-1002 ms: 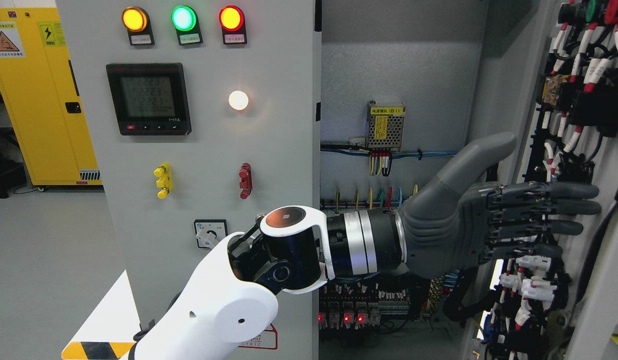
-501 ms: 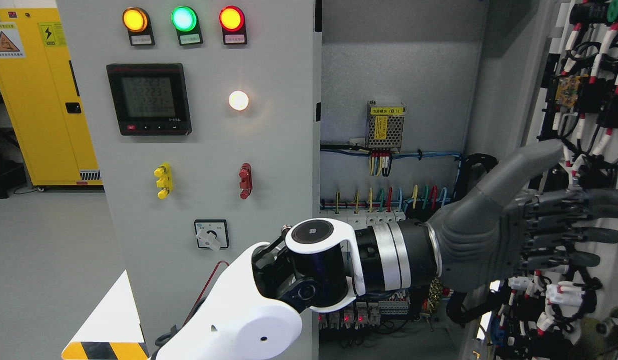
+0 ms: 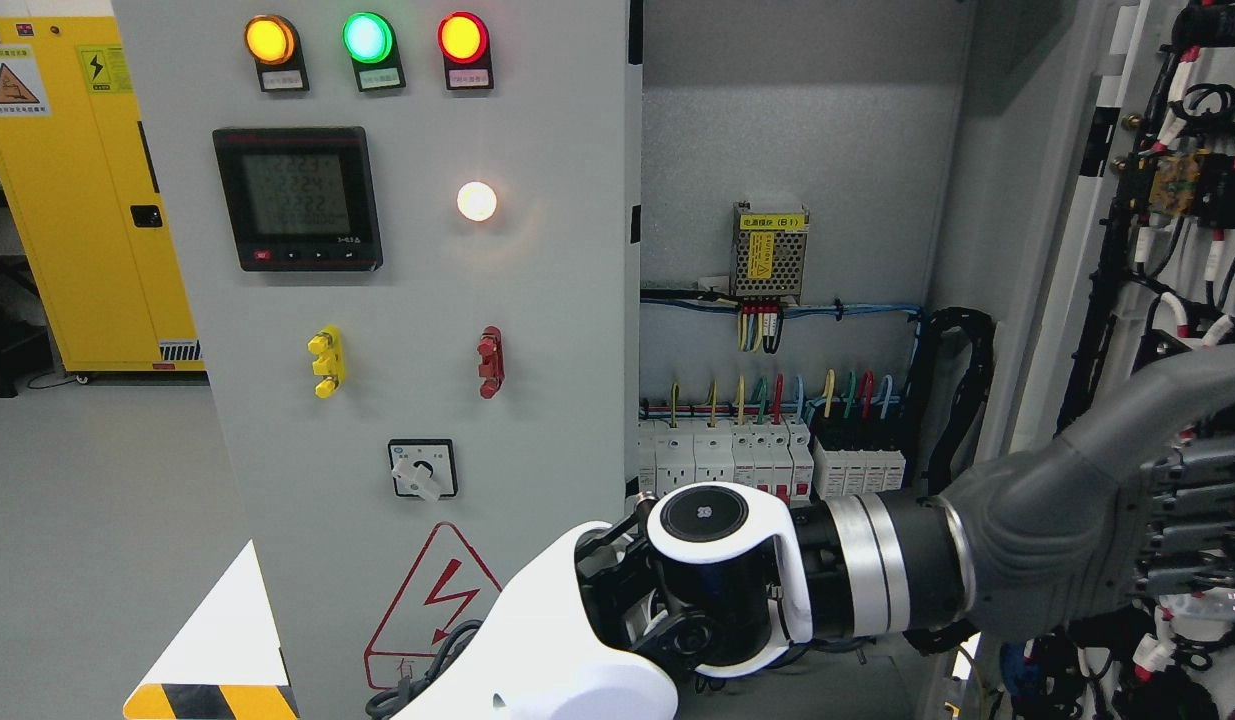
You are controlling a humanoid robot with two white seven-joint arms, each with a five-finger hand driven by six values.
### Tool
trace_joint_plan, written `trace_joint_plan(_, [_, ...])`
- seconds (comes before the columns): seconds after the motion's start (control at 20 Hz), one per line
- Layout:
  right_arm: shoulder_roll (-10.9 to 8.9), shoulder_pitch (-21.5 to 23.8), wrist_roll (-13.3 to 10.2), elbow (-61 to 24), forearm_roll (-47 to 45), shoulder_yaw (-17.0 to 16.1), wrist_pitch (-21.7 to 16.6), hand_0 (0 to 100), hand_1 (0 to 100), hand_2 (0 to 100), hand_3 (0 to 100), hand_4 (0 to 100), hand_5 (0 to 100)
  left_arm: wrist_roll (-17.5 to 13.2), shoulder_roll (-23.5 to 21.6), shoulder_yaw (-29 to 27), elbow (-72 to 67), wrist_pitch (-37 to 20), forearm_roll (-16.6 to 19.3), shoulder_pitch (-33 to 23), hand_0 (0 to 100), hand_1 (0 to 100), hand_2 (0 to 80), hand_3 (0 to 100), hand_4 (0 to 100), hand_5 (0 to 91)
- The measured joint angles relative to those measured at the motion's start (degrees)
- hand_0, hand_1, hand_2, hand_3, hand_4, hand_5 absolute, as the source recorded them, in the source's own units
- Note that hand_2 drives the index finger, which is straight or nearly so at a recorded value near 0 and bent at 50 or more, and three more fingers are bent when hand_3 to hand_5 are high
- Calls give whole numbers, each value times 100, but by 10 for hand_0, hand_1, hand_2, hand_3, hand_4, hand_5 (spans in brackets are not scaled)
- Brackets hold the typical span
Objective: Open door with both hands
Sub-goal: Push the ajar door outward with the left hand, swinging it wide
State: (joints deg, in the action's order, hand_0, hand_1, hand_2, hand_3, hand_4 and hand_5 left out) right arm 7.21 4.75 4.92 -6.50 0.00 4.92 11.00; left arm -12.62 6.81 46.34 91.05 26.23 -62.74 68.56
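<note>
An electrical cabinet stands with its right door (image 3: 1157, 250) swung wide open at the frame's right edge, its inner face covered in wiring. The robot's left hand (image 3: 1107, 520), grey, reaches across from the lower left and lies against that door, thumb raised; its fingers run out of frame, so their grip cannot be told. Left of the door, circuit breakers (image 3: 767, 460) sit inside the cabinet, beside the closed left door (image 3: 537, 300).
</note>
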Motion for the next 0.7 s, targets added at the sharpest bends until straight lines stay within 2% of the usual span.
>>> trace_joint_plan(0.1, [0, 0, 0, 0, 0, 0, 0, 229, 0, 0, 0, 0, 0, 93, 55, 51, -37, -77, 46, 1, 0, 0, 0, 0, 0, 0])
trace_joint_plan(0.35, [0, 2, 0, 0, 0, 0, -1, 244, 0, 0, 0, 0, 0, 316, 163, 151, -120, -217, 110, 40, 0, 0, 0, 0, 0, 0])
trace_joint_plan(0.7, [0, 1, 0, 0, 0, 0, -1, 251, 0, 0, 0, 0, 0, 346, 249, 232, -239, -395, 94, 138, 0, 0, 0, 0, 0, 0])
